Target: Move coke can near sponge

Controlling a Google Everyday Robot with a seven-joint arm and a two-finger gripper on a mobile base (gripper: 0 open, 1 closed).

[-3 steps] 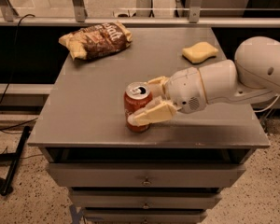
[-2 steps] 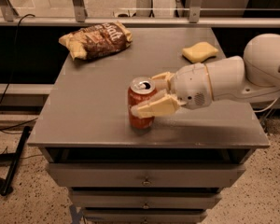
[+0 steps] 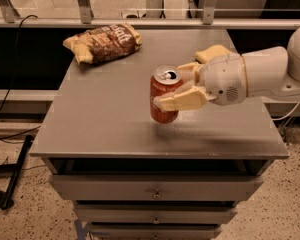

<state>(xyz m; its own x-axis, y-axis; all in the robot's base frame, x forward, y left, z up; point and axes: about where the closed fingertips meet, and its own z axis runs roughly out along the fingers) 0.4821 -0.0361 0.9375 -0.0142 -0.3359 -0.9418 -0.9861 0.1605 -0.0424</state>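
The claw point(image 3: 174, 86) pinches the coke can point(image 3: 162, 115), held just above the counter point(image 3: 105, 119). This looks like the carrying step. Next, it should move back toward the sponge point(image 3: 213, 52) behind the claw and put the can down.

1. The grey table point(image 3: 105, 116) fills the centre of the frame; drawer fronts point(image 3: 155, 186) show below its front edge.
2. A brown chip bag point(image 3: 102, 43) lies flat on the top, upper left.
3. The sponge point(image 3: 213, 52) lies at the upper right, partly hidden.
4. The gripper point(image 3: 171, 86) clasps the coke can point(image 3: 164, 101) upright over the centre; its base is clear of the top.
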